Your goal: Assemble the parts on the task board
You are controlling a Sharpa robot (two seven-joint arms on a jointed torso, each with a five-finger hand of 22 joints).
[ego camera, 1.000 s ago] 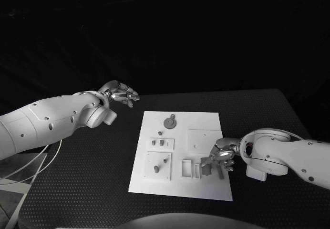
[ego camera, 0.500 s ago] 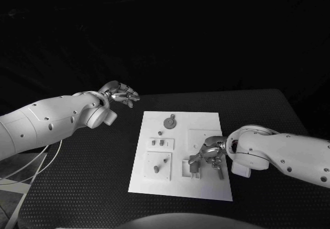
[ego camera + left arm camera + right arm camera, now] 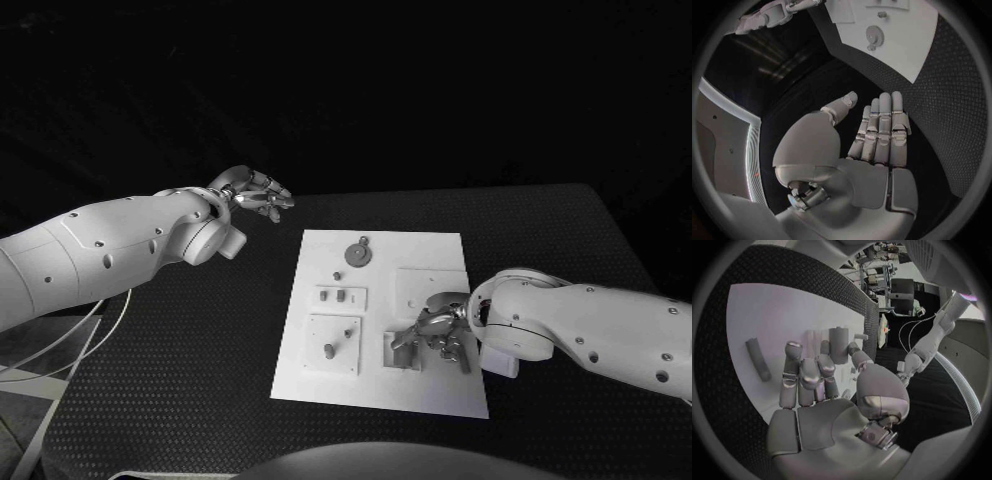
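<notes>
The white task board (image 3: 378, 385) lies mid-table with grey parts on it: a round disc (image 3: 356, 255), two small pegs (image 3: 336, 296), a peg (image 3: 330, 350) and a rod (image 3: 463, 358). My right hand (image 3: 436, 333) hovers low over the board's near right part. Its fingers (image 3: 804, 372) reach an upright grey block (image 3: 838, 345), with the thumb on one side and a finger on the other; they grip it. The rod (image 3: 757, 359) lies beside that hand. My left hand (image 3: 254, 194) hangs off the board's far left corner, fingers (image 3: 882, 125) straight, holding nothing.
The board (image 3: 904, 45) and its disc (image 3: 874, 34) also appear in the left wrist view, well away from the left hand. Black table (image 3: 173, 350) surrounds the board on all sides. A white cable (image 3: 65, 355) loops off the table's left edge.
My right hand has moved left across the near right of the board, carrying the upright block to over a white tray. The left arm has stayed where it was.
</notes>
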